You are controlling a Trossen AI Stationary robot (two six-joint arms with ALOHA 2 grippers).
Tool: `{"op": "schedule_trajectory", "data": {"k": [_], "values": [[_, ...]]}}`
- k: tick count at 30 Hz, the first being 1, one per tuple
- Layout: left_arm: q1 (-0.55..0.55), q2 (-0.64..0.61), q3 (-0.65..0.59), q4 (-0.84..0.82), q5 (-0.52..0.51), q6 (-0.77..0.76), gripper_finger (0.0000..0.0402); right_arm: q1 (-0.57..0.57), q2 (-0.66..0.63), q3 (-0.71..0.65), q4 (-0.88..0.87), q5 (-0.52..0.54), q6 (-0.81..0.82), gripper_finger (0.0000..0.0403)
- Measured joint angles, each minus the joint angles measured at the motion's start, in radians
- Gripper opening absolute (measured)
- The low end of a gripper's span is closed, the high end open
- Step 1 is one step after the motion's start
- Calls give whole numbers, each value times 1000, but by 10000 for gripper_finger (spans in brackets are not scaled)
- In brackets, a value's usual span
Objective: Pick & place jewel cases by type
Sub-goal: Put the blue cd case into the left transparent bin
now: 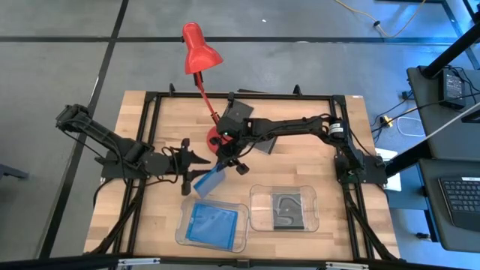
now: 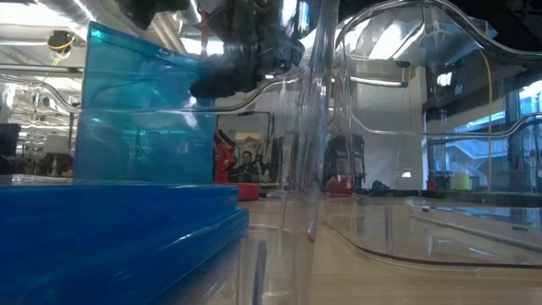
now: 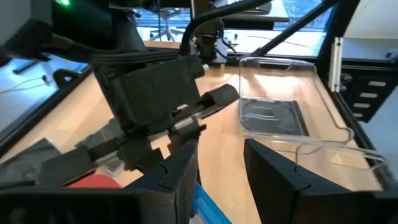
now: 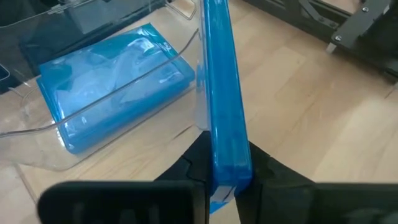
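My right gripper (image 1: 227, 163) reaches over the table's middle and is shut on a translucent blue jewel case (image 1: 210, 182), which stands upright in the low view (image 2: 144, 110). Under it, near the table's near edge, a clear tray (image 1: 182, 234) holds a stack of blue cases (image 4: 118, 87). A second clear tray (image 1: 259, 196) to the right holds a dark case (image 1: 285, 210). Two more dark cases (image 1: 241, 112) (image 1: 264, 144) lie by the lamp base. My left gripper (image 3: 221, 180) is open, just left of the held case. My right gripper pinches the blue case between its two fingers at one edge (image 4: 229, 171), coming from above and slanting down. The case is lifted clear and hangs below the fingers on edge, over the table beside the blue tray.
A red desk lamp stands on its round base (image 1: 217, 137) at the table's middle, right behind both grippers, with its head (image 1: 201, 46) past the far edge. Bare wood lies at the table's left (image 1: 127, 202) and right of the trays (image 1: 337, 210).
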Motion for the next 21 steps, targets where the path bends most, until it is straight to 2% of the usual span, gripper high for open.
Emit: {"op": "schedule_trajectory", "data": {"k": [5,15,21], "values": [[1,0,0,0,54,-40,143,0,0,-1,2,2,-1,56],[0,0,0,0,73,-80,258,0,1,-2,2,3,-3,50],[0,-1,0,-8,72,-81,269,0,3,-2,2,5,-3,61]]}}
